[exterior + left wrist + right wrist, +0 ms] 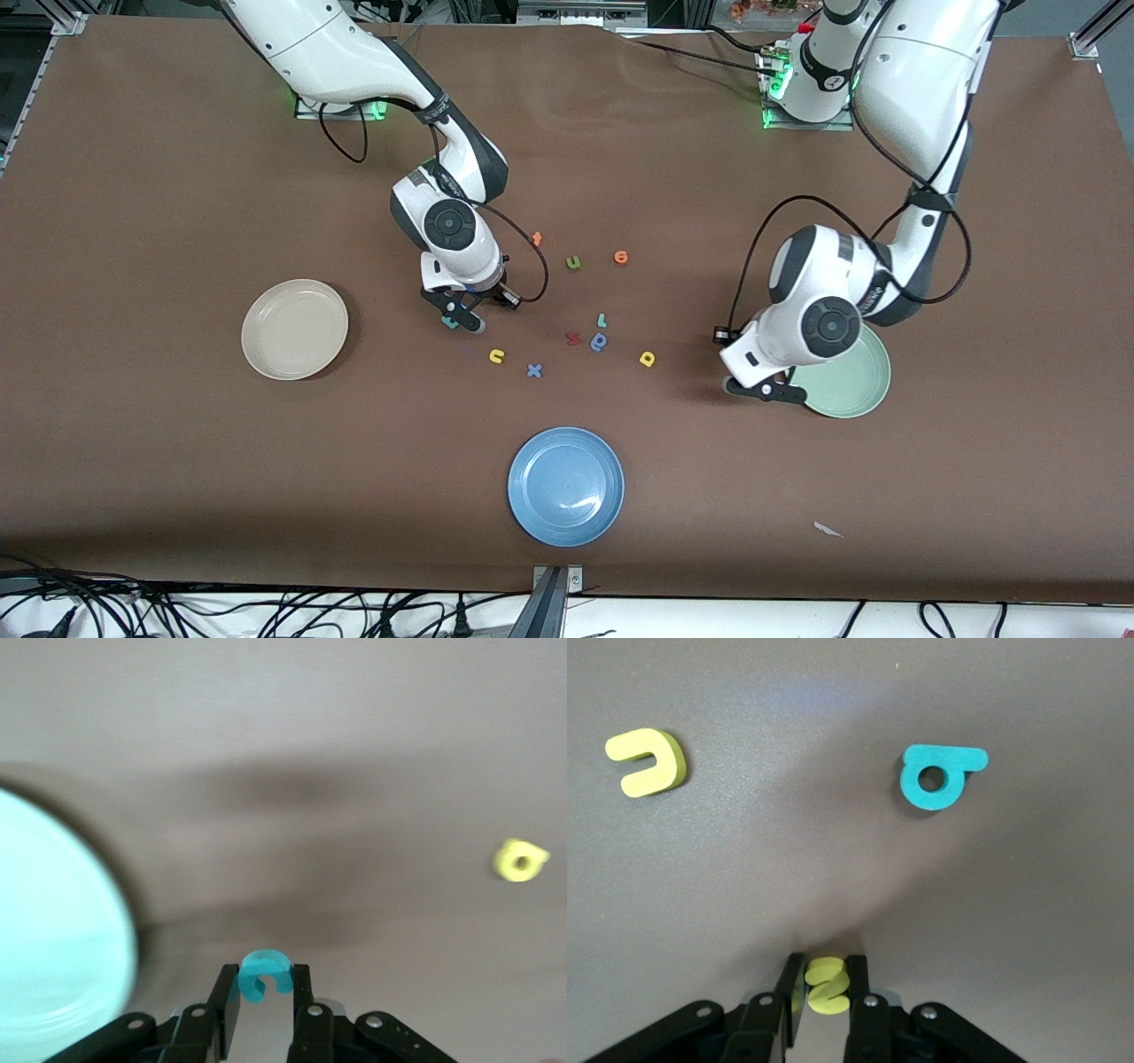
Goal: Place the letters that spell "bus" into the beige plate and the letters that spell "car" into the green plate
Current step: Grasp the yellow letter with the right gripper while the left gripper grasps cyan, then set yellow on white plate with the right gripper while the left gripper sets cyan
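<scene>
Right gripper point(827, 985) low at the table, arm bent down steeply from its base, fingers clamped on the yellow "s" point(827, 985). Teal "b" point(937, 776) and yellow "u" point(648, 762) lie on the table just ahead of it, apart from each other. Beige plate point(294, 329) well apart, toward the right arm's end.

Left gripper point(266, 985) hangs beside the green plate point(852, 383), elbow folded, wrist tipped down, pinching the teal "c" point(265, 974). Yellow "a" point(521, 859) on the table nearby.
</scene>
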Motion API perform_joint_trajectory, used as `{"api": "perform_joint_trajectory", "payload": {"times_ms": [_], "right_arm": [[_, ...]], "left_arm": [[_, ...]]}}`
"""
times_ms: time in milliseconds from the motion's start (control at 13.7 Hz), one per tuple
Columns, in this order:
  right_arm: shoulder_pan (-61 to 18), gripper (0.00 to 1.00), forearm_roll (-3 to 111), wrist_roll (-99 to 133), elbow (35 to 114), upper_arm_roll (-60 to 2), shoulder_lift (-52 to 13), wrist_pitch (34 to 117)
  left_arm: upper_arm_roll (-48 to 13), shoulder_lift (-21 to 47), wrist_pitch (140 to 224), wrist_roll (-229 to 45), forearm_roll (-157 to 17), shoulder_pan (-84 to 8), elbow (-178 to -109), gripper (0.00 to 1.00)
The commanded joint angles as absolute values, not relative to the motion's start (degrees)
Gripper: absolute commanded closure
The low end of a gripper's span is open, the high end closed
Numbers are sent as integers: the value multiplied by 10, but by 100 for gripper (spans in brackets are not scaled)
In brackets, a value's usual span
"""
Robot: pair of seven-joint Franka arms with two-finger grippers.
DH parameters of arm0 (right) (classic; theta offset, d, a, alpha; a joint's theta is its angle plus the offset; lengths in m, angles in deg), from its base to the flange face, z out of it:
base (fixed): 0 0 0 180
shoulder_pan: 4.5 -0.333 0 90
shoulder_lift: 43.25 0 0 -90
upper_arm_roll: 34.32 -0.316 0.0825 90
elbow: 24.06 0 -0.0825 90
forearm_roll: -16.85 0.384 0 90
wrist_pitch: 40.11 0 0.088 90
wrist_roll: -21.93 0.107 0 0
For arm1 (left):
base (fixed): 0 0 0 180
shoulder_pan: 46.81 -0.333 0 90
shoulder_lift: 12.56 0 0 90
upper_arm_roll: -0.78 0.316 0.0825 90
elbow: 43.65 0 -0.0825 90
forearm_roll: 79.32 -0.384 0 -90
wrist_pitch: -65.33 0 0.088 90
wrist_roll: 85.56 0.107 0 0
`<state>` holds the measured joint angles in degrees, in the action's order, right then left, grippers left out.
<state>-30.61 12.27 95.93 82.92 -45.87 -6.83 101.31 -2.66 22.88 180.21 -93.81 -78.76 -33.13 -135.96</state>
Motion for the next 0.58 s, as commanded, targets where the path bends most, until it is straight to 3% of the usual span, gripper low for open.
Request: {"api": "perform_joint_trajectory", "payload": {"times_ms": [0,219,511], "right_arm": [[-302,81,132,944,826,-462,-64,1015],[-301,84,133,926,817,-461,-76,991],[-265,84,134,830,793,-456,-111,878]], "left_arm": [[-23,227,1775,-916,-851,-356,-1348,82],[-23,242,1779,-856,-854,-401,-1345,82],[-23,280,1817,-810,-855,-422,-1345,79]]}}
